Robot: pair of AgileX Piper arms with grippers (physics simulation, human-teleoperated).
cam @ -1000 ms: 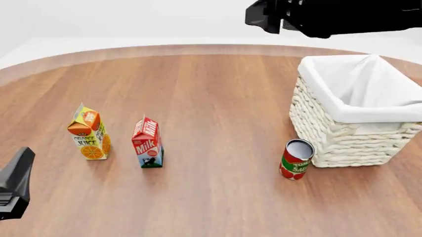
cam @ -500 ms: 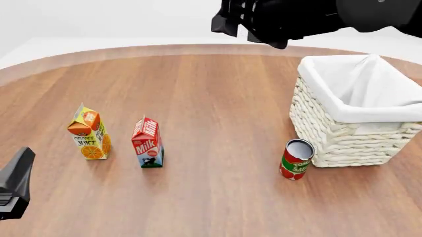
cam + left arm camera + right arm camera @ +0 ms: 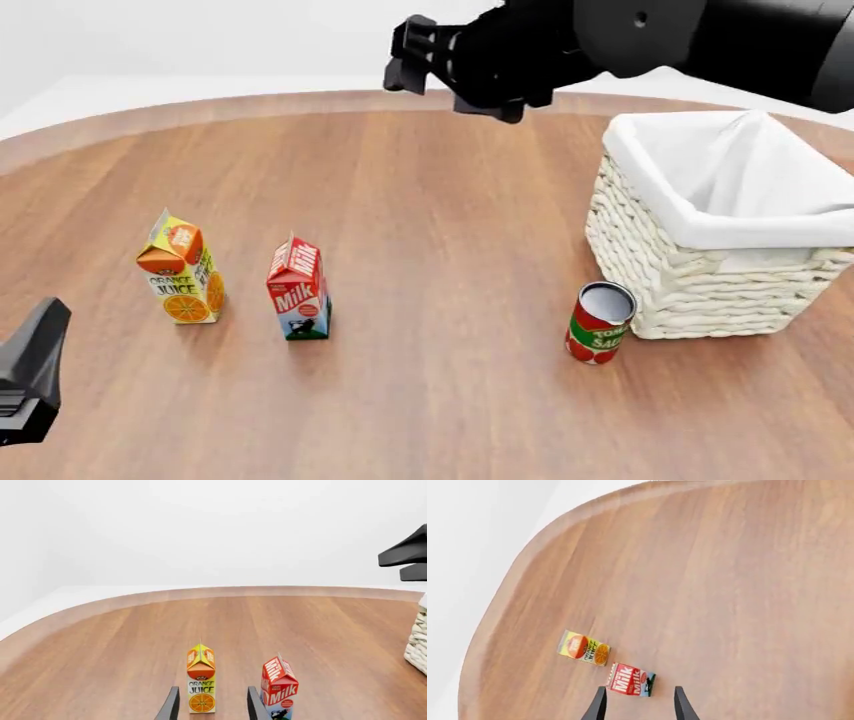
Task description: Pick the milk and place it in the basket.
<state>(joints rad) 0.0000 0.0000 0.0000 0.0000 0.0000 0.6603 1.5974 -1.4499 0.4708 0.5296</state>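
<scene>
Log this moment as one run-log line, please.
stage: approach | right gripper: open, high over table | left gripper: open, idle | milk: upright, untouched | basket: no milk

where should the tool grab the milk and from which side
Grip the milk across its flat body below the red gable, coming from above. It stands upright, apart from the orange juice carton on its left, so fingers fit both sides.
</scene>
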